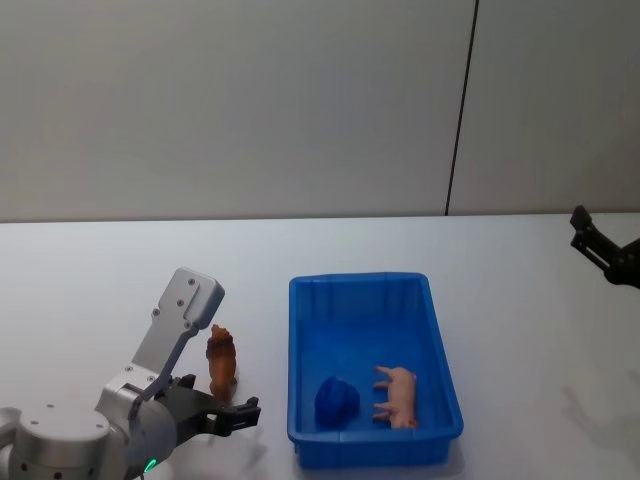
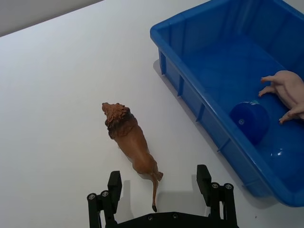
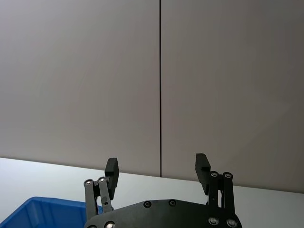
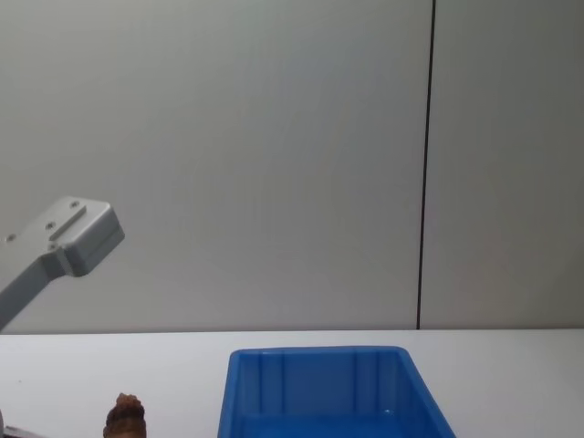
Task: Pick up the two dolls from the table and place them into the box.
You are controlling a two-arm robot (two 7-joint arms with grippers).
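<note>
L gripper (image 2: 159, 183): seen low at the near-left of the table in head view; fingers spread wide, nothing pinched. In L wrist view the rear end and tail of the lion sit between the two fingertips; contact can't be told.
Brown lion figure (image 2: 130, 142): stood upright on the table (image 1: 120, 270), just beside the box's left wall but apart from it; head w/ mane pointed away from the gripper. Its top is also seen in chest view (image 4: 125, 415), left of the box.
Box (image 1: 300, 330): blue plastic bin w/ thick rim, set on the table at centre, long side running away from the robot.
Blue doll (image 1: 337, 400): rounded, found inside the box at its near-left corner, on the floor of the bin.
Pink pig figure (image 1: 400, 395): also inside the box, near end, just right of the blue doll, not touching it.
R gripper (image 3: 156, 168): held up at the far right edge of head view, well apart from the box; fingers spread, nothing between them.
</note>
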